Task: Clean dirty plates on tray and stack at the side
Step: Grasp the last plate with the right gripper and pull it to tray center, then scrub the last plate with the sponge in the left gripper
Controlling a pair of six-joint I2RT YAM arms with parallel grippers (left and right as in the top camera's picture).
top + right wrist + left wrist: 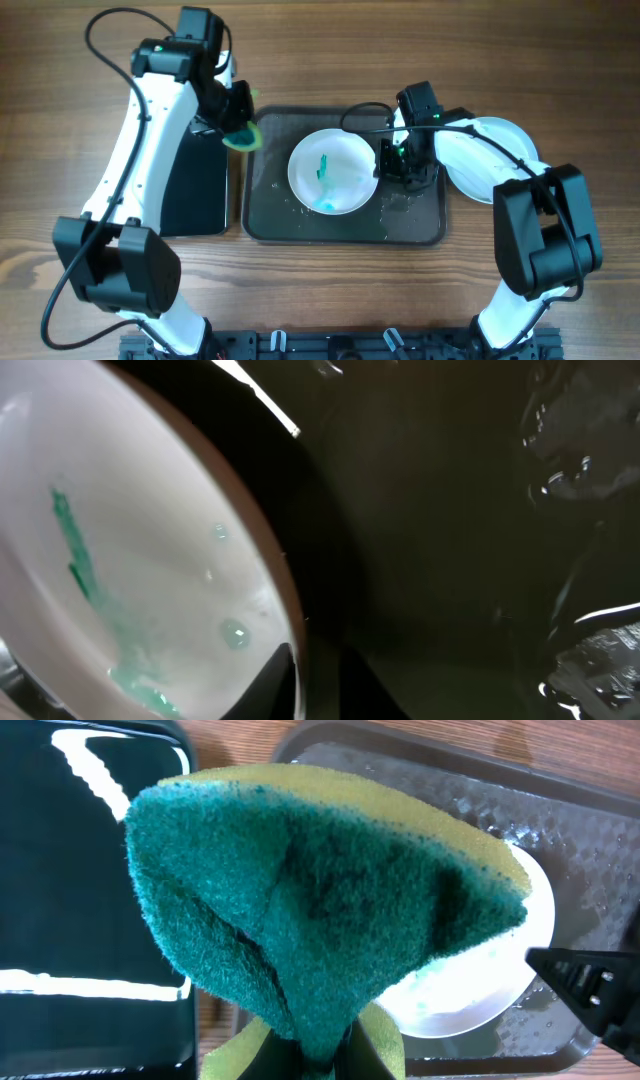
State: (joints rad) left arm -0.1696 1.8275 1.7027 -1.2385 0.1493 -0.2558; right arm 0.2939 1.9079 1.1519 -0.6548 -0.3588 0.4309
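Observation:
One white plate (333,170) with a teal-green smear lies in the middle of the large dark grey tray (270,215). My right gripper (392,165) is at the plate's right rim. In the right wrist view its fingers (320,690) are shut on the rim of the plate (150,540), one inside and one outside. My left gripper (238,125) is shut on a green and yellow sponge (320,900) and holds it above the tray's far left corner. The smeared plate (470,990) shows behind the sponge. More white plates (500,165) lie stacked on the table right of the tray, partly hidden by the right arm.
A smaller glossy black tray (195,190) lies left of the grey tray, also in the left wrist view (60,870). Water drops and wet patches lie on the grey tray's floor (560,460). The bare wooden table runs along the front.

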